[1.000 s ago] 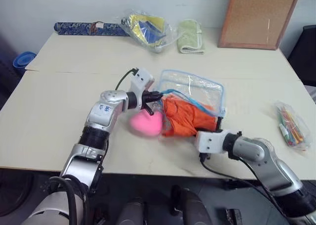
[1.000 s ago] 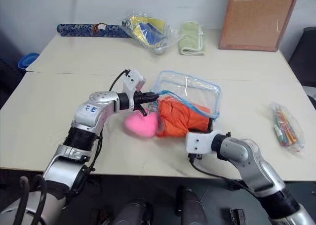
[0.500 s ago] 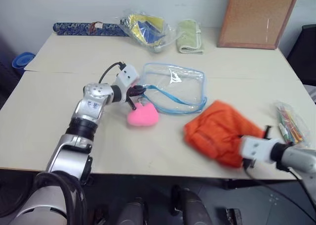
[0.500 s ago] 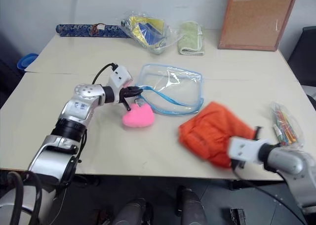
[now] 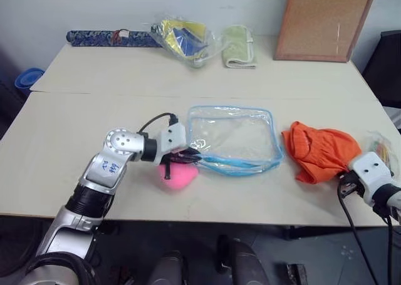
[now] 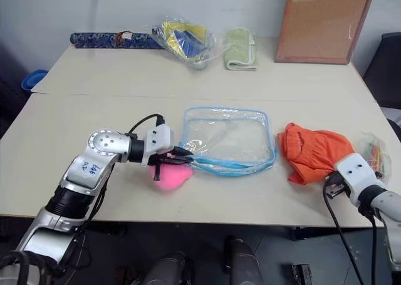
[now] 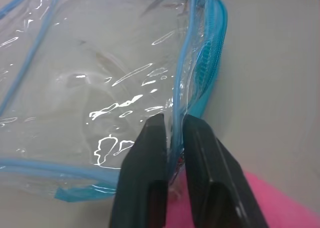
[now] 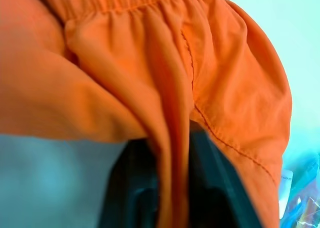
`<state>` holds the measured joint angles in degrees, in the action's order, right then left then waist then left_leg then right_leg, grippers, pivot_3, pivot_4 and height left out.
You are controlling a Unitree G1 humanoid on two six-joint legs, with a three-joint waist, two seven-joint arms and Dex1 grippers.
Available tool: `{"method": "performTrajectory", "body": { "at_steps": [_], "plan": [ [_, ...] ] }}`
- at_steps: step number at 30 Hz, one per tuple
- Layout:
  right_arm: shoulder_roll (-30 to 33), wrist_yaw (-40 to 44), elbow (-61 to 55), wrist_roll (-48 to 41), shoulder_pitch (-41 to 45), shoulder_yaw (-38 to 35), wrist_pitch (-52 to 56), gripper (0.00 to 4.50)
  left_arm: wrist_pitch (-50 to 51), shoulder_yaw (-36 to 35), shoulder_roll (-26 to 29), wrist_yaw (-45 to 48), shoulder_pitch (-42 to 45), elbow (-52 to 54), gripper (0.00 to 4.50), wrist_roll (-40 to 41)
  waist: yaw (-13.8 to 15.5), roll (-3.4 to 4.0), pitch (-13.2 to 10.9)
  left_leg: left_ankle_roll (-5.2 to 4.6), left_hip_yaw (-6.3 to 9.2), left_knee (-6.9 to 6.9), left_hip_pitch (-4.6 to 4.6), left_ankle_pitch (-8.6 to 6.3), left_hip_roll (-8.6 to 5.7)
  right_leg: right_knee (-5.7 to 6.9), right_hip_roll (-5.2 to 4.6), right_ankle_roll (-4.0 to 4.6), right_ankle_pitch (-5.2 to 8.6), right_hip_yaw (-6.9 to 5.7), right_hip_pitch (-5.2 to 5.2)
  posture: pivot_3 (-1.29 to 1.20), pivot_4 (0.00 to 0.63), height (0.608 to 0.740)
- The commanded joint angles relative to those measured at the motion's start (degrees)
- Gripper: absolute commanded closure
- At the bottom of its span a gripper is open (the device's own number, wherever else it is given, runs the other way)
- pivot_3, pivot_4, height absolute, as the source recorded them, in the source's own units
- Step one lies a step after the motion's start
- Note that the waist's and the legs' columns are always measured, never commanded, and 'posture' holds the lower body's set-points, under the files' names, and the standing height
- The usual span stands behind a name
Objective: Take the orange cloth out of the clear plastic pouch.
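The clear plastic pouch (image 5: 232, 134) lies flat in the middle of the table, with blue zipper edging and nothing inside. My left gripper (image 5: 191, 153) is at its near left corner. In the left wrist view the two black fingers (image 7: 150, 148) pinch the pouch's blue edge (image 7: 200, 77) with only a narrow gap. The orange cloth (image 5: 319, 152) lies crumpled on the table right of the pouch, fully outside it. My right gripper (image 8: 170, 138) is at the cloth's near right side, shut on a fold of the cloth (image 8: 150, 62).
A pink plush lump (image 5: 177, 174) sits under my left gripper. A packet of coloured pens (image 5: 382, 148) lies just right of the cloth. At the back are a wrinkly bag (image 5: 185, 37), a green towel (image 5: 240, 45), a blue roll (image 5: 106, 36) and a cork board (image 5: 322, 19).
My right gripper pulled the orange cloth out of the pouch and off to the right. My left gripper drew back toward the front edge with the pouch's corner, and the pouch shifted with it.
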<state>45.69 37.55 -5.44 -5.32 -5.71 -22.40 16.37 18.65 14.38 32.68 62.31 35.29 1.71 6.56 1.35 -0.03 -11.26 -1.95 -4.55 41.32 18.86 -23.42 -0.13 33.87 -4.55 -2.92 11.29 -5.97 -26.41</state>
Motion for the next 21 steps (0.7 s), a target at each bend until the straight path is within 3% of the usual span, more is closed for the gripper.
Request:
{"method": "performTrajectory", "body": {
  "at_steps": [1, 4, 7, 8, 12, 14, 18, 21],
  "plan": [
    [0.4, 0.1, -3.3, -1.0, -0.4, -1.0, 1.0, 2.4, -1.1, -0.6, 1.3, 1.4, 0.5, 3.0, 2.37, 0.9, 0.1, 0.0, 0.0, 0.0, 0.0, 0.0, 0.0, 0.0, -0.01, 0.0, 0.0, 0.0, 0.0, 0.0, -0.01, 0.0, 0.15, 0.74],
    [1.9, 3.4, -7.0, -3.4, -2.7, -2.9, 3.1, 1.41, -0.2, -2.1, 0.9, 0.2, 1.4, 2.4, 1.49, 1.5, 0.1, 0.0, 0.0, -0.01, 0.0, -0.03, 0.0, 0.0, -0.01, -0.01, 0.02, 0.0, 0.0, 0.0, -0.01, 0.0, 0.15, 0.74],
    [3.3, 7.1, -12.8, -9.9, -5.0, -10.1, 9.7, 0.43, 5.7, -7.8, 0.2, 0.2, 3.6, 1.6, 0.6, 8.1, 0.2, 0.02, 0.0, -0.03, 0.01, -0.03, 0.03, 0.0, -0.02, -0.01, 0.02, 0.0, 0.0, -0.01, -0.01, 0.0, 0.15, 0.74],
    [3.9, 9.1, -14.9, -13.5, -5.9, -13.6, 13.3, 0.11, 8.7, -10.2, 0.6, 1.1, 4.7, 1.3, 0.57, 11.3, 0.2, 0.02, 0.0, -0.04, 0.03, -0.01, 0.08, 0.0, -0.03, 0.0, 0.02, 0.0, 0.0, -0.03, -0.04, 0.0, 0.15, 0.74],
    [6.0, 16.6, -18.5, -25.0, -10.2, -28.7, 24.5, 0.05, 16.7, -17.0, 5.2, 6.1, 6.8, -1.0, 0.57, 20.3, 0.1, 0.02, 0.0, -0.06, 0.12, -0.03, 0.15, -0.01, 0.01, -0.03, 0.03, 0.0, 0.0, -0.06, -0.02, 0.0, 0.15, 0.74],
    [7.3, 20.3, -16.8, -29.7, -14.0, -37.4, 31.9, 0.05, 18.2, -18.7, 10.3, 11.3, 6.4, -3.4, 0.57, 22.4, 0.0, 0.02, 0.0, -0.05, 0.12, -0.13, 0.14, -0.01, 0.03, -0.06, 0.06, 0.03, 0.02, -0.07, 0.01, 0.0, 0.15, 0.74],
    [7.0, 29.1, -13.5, -31.7, -24.8, -48.3, 34.5, 0.05, 11.1, -17.3, 20.5, 22.4, 4.1, -10.8, 0.57, 19.4, 0.1, 0.02, 0.0, -0.06, 0.09, -0.23, -0.03, -0.02, 0.01, -0.08, 0.16, 0.08, 0.06, -0.07, 0.01, 0.0, 0.15, 0.74],
    [6.7, 30.6, -9.1, -31.2, -28.9, -51.8, 33.8, 0.05, 5.7, -16.6, 23.6, 25.4, 6.1, -19.7, 0.57, 16.6, 0.1, -0.01, 0.0, -0.18, 0.02, -0.23, -0.15, -0.08, -0.06, -0.12, 0.21, 0.07, 0.07, -0.02, 0.1, 0.0, 0.15, 0.74]
  ]
}}
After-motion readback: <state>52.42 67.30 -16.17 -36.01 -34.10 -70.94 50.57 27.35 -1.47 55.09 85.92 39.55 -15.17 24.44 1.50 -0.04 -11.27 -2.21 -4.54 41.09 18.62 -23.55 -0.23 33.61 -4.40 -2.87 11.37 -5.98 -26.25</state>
